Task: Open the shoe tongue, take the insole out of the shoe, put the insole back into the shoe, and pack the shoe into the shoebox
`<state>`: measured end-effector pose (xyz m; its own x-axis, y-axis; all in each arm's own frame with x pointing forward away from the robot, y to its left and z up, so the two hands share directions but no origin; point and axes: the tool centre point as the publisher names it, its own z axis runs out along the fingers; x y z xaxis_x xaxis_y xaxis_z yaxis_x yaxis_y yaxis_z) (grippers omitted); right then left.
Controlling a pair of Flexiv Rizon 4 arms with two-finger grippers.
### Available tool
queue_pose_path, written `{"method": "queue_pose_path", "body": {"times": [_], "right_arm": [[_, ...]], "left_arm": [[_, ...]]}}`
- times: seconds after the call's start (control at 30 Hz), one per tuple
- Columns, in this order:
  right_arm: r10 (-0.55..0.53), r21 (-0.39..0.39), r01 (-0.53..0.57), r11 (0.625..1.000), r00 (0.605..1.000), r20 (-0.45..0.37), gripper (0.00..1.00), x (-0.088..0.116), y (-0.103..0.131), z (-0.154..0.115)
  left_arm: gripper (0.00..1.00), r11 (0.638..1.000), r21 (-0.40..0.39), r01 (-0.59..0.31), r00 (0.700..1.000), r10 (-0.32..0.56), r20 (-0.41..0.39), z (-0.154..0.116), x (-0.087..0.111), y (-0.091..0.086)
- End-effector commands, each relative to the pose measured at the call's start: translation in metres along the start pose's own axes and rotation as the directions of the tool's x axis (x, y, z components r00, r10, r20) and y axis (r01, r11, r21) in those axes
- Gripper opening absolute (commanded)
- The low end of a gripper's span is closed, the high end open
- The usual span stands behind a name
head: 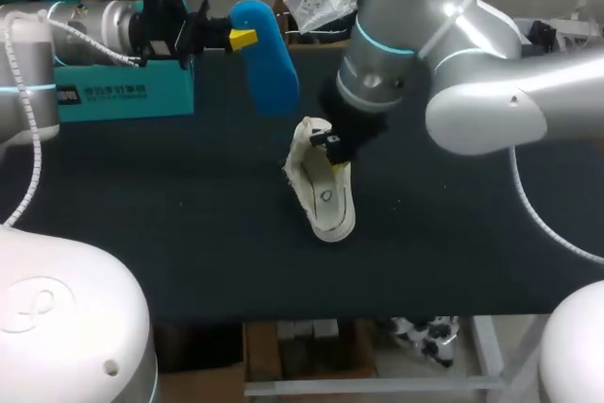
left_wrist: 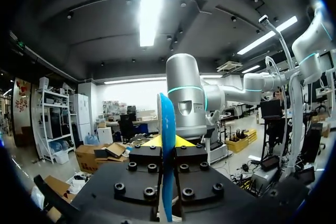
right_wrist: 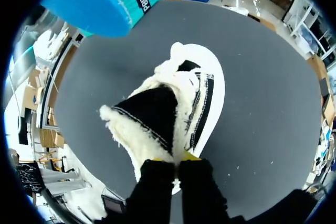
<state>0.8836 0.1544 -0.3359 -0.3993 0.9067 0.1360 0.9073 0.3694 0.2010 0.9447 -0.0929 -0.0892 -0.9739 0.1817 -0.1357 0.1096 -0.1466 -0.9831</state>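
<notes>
- The left arm [head: 85, 21] is stretched out level from the table's left edge along its far side, well above the surface
- The left gripper [head: 243, 40] is closed flat on the insole [head: 269, 63]; in the left wrist view the insole is seen edge-on, pinched between the two yellow-tipped fingers [left_wrist: 181, 141]
- The insole is held up in the air near the far edge, its free end drooping towards the table; it is a bright blue, smooth, thin foam-like slab with rounded ends
- The right arm [head: 472, 73] is brought in from the right edge and bent steeply down over the middle of the table [head: 189, 233]
- The right gripper [head: 332, 146] is set at the shoe's far end, its fingers drawn nearly together and pinched on the fleecy rim of the shoe's opening, as shown in the right wrist view
- The shoe [head: 326, 197] is placed in the middle of the table, heel towards the near edge and tilted onto its side; it is white with a smooth rubber sole rim, a woolly cream lining and a dark inside
- The shoebox [head: 123, 92], teal cardboard with straight sides, is stood at the far left of the table, under the left arm and well apart from the shoe
- The table is covered by a dark matt surface
</notes>
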Motion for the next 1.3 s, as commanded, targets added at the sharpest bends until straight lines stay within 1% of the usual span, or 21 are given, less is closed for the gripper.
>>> {"method": "queue_pose_path", "body": {"times": [0.03, 0.13, 0.17, 0.2, 0.4, 0.5, 0.53, 0.57, 0.6, 0.63, 1.0, 1.07, 1.1, 1.13, 1.17, 1.2, 1.23, 1.27, 1.3], "right_arm": [[0.000, -0.141, -0.003, 0.990, 1.000, -0.021, 0.00, -0.009, 0.001, 0.006], [-0.003, -0.139, -0.001, 0.990, 1.000, -0.031, 0.01, -0.016, 0.003, 0.005], [-0.008, -0.137, 0.003, 0.991, 0.999, -0.033, 0.36, -0.018, 0.003, 0.004], [-0.011, -0.134, 0.007, 0.991, 0.999, -0.034, 1.00, -0.020, 0.004, 0.003], [-0.023, -0.126, 0.020, 0.992, 1.000, -0.018, 1.00, -0.027, 0.001, -0.012], [-0.016, -0.119, 0.015, 0.993, 1.000, -0.011, 1.00, -0.032, -0.006, -0.021], [-0.012, -0.123, 0.011, 0.992, 1.000, -0.012, 1.00, -0.034, -0.009, -0.024], [-0.012, -0.128, 0.010, 0.992, 1.000, -0.012, 1.00, -0.035, -0.012, -0.027], [-0.014, -0.131, 0.012, 0.991, 1.000, -0.015, 1.00, -0.036, -0.014, -0.031], [-0.014, -0.131, 0.012, 0.991, 1.000, -0.015, 1.00, -0.036, -0.014, -0.031], [-0.014, -0.131, 0.012, 0.991, 1.000, -0.015, 1.00, -0.036, -0.014, -0.031], [-0.014, -0.131, 0.012, 0.991, 1.000, -0.015, 1.00, -0.036, -0.014, -0.031], [-0.031, -0.131, 0.028, 0.991, 0.999, -0.022, 1.00, -0.038, -0.014, -0.033], [-0.033, -0.130, 0.031, 0.991, 0.999, -0.014, 1.00, -0.039, -0.015, -0.035], [-0.038, -0.132, 0.036, 0.991, 0.999, -0.014, 1.00, -0.040, -0.017, -0.038], [-0.044, -0.135, 0.041, 0.990, 0.999, -0.016, 1.00, -0.042, -0.020, -0.041], [-0.040, -0.141, 0.038, 0.989, 0.999, -0.012, 1.00, -0.044, -0.024, -0.044], [-0.036, -0.151, 0.032, 0.988, 0.999, -0.021, 1.00, -0.046, -0.029, -0.046], [-0.026, -0.160, 0.020, 0.987, 0.999, -0.035, 1.00, -0.050, -0.034, -0.049]], "left_arm": [[0.00, 1.000, 0.008, 0.001, 0.986, 0.001, -0.164, -0.008, -0.002, 0.004], [0.00, 1.000, 0.006, -0.001, 0.987, 0.001, -0.163, -0.012, 0.000, 0.003], [0.00, 1.000, 0.004, 0.000, 0.987, 0.001, -0.164, -0.013, 0.000, 0.003], [0.00, 1.000, 0.004, 0.000, 0.986, 0.000, -0.165, -0.014, 0.001, 0.003], [0.00, 1.000, 0.006, -0.006, 0.985, 0.007, -0.174, -0.013, 0.015, 0.001], [0.00, 1.000, 0.017, -0.007, 0.981, 0.010, -0.195, -0.007, 0.023, -0.001], [0.00, 1.000, 0.023, 0.012, 0.984, -0.008, -0.178, -0.004, 0.026, -0.002], [0.00, 0.997, 0.017, 0.070, 0.989, -0.067, -0.134, 0.000, 0.027, -0.002], [0.00, 0.989, 0.000, 0.150, 0.985, -0.149, -0.089, 0.003, 0.025, -0.002], [0.00, 0.970, -0.056, 0.237, 0.970, -0.240, -0.040, 0.006, 0.021, -0.003], [0.00, 0.970, -0.056, 0.237, 0.970, -0.240, -0.040, 0.006, 0.021, -0.003], [0.00, 0.962, -0.036, 0.269, 0.961, -0.271, -0.056, 0.015, 0.035, 0.002], [0.00, 0.964, -0.045, 0.264, 0.964, -0.265, -0.020, 0.021, 0.044, 0.004], [0.00, 0.964, -0.045, 0.263, 0.965, -0.263, 0.002, 0.024, 0.049, 0.005], [0.00, 0.961, -0.038, 0.274, 0.962, -0.274, 0.006, 0.027, 0.056, 0.006], [0.00, 0.958, -0.028, 0.286, 0.958, -0.286, 0.014, 0.030, 0.063, 0.006], [0.00, 0.957, -0.024, 0.289, 0.957, -0.287, 0.043, 0.033, 0.069, 0.006], [0.00, 0.955, -0.018, 0.295, 0.954, -0.294, 0.053, 0.036, 0.076, 0.006], [0.00, 0.953, -0.007, 0.303, 0.950, -0.302, 0.084, 0.039, 0.085, 0.006]]}}
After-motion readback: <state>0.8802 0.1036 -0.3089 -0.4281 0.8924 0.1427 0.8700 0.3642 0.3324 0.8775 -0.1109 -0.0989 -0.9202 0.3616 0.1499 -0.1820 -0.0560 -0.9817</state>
